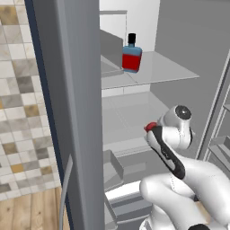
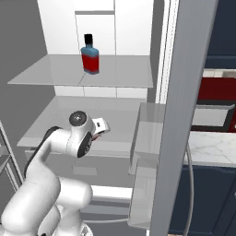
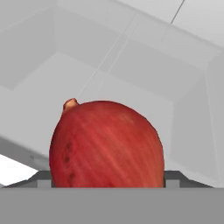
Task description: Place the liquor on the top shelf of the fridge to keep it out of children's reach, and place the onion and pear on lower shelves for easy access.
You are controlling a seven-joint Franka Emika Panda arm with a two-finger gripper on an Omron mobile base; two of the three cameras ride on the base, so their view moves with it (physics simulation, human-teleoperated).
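The liquor (image 1: 131, 57) (image 2: 90, 57), a blue bottle with a red label and black cap, stands upright on the fridge's top shelf (image 1: 166, 67) (image 2: 50, 73). My gripper (image 2: 99, 131) is shut on the red onion (image 1: 150, 126) (image 3: 107, 144), holding it just above the front of a lower shelf (image 1: 123, 114) (image 2: 50, 122). In the hand view the onion sits between the fingertips, and pale shelf and fridge walls lie beyond it. The pear is out of view.
The open fridge door (image 1: 72, 112) (image 2: 184, 110) stands close beside the arm, with door bins (image 2: 147, 133) on its inner face. A drawer (image 1: 112, 168) sits under the lower shelf. More bins (image 1: 220, 150) line the other side.
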